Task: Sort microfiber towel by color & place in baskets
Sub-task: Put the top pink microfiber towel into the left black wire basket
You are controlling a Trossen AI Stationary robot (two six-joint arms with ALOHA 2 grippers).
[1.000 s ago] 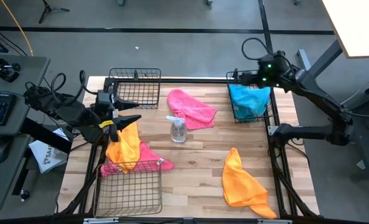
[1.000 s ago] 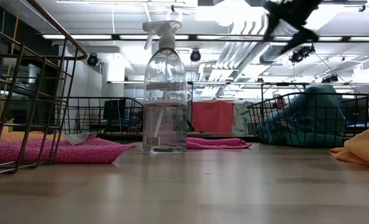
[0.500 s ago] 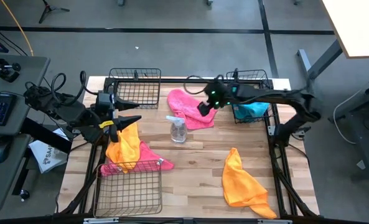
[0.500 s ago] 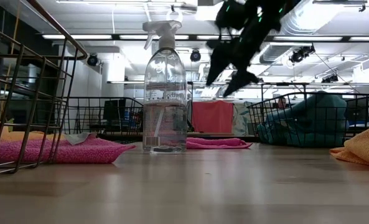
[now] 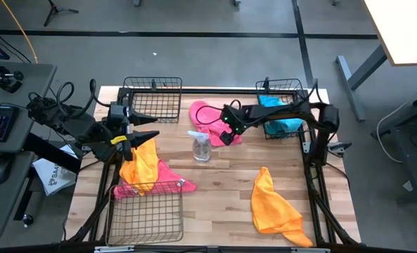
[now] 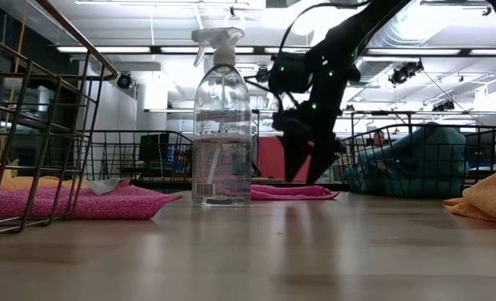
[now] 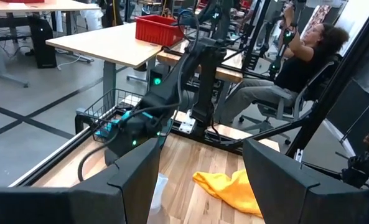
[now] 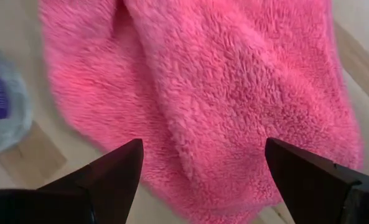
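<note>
My right gripper is open, just above a pink towel lying flat mid-table at the far side. One finger stands on each side of it and touches nothing. My left gripper waits open at the table's left. Below it an orange towel lies on a second pink towel by the near-left basket. A teal towel fills the far-right basket. The far-left basket holds nothing. Another orange towel lies near-right.
A clear spray bottle stands upright just left of my right gripper, beside the pink towel. Black frame rails run along the table's edges. Bare wood lies between the bottle and the near edge. A person sits beyond the table in the left wrist view.
My right arm has swung from over the far-right basket toward the table's left and come down over the mid-table pink towel, its fingers now pointing down at it. The towels and bottle have stayed in place.
</note>
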